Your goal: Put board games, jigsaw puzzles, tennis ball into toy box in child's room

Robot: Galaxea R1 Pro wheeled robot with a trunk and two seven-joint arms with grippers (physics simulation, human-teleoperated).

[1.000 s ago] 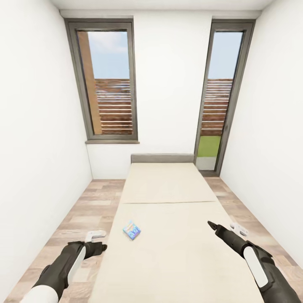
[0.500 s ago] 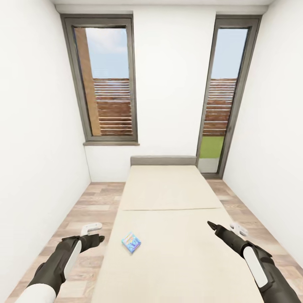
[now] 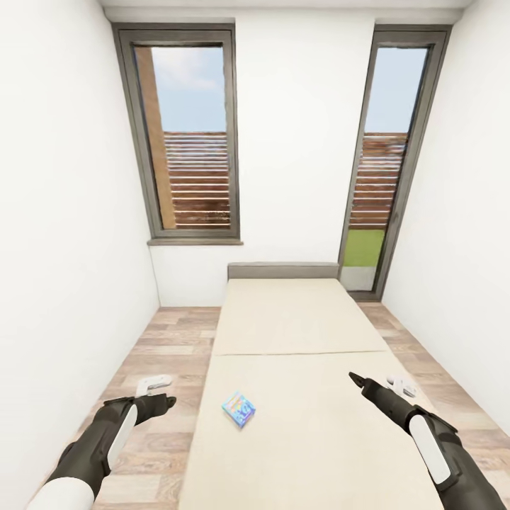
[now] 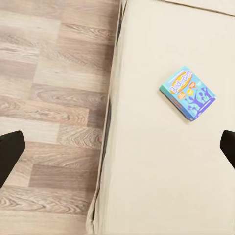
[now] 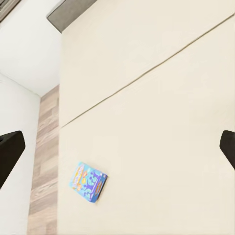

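One small blue square board game [image 3: 239,409] lies flat on the bed [image 3: 297,319], near its left edge. It appears too in the left wrist view [image 4: 188,93] and the right wrist view [image 5: 88,182]. My left gripper [image 3: 161,392] hangs open over the floor just left of the bed, a short way from the game; its fingertips [image 4: 10,152] stand wide apart. My right gripper [image 3: 379,383] is open above the bed's right side, fingertips [image 5: 10,154] spread. The table, toy box, jigsaw puzzles and tennis ball are out of view.
The bed runs away from me to a grey headboard [image 3: 282,270] at the far wall, between two tall dark-framed windows [image 3: 188,138]. Strips of wood-plank floor [image 3: 166,340] run along both sides of the bed, bounded by white walls.
The whole picture has shifted, so the camera has moved: bed and game now sit further right in view. Both arms keep nearly the same pose, grippers still open.
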